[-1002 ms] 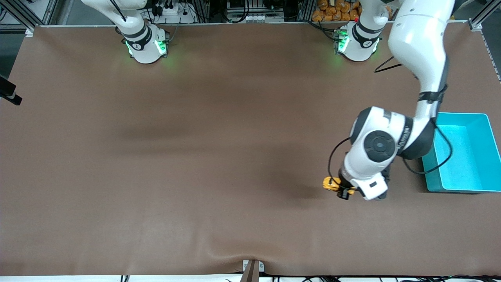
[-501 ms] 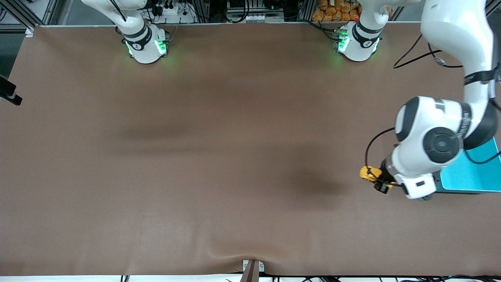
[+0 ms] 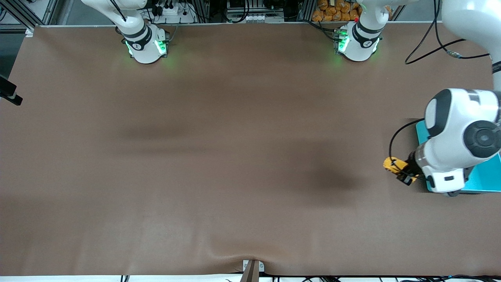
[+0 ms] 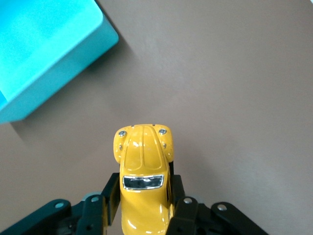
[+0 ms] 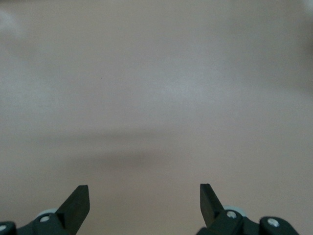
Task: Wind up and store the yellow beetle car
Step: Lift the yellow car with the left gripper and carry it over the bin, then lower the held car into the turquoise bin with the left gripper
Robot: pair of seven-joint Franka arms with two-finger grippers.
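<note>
Front view has the left gripper up in the air over the brown table, just beside the teal bin at the left arm's end. It's clamped tight on the yellow beetle car, which sticks out past the fingers, not over the bin. Left wrist view shows it well: black fingers squeezing both sides of the car's body, bin corner off to one side. Right gripper waits with its jaws spread wide, holding nothing, only bare table under it.
</note>
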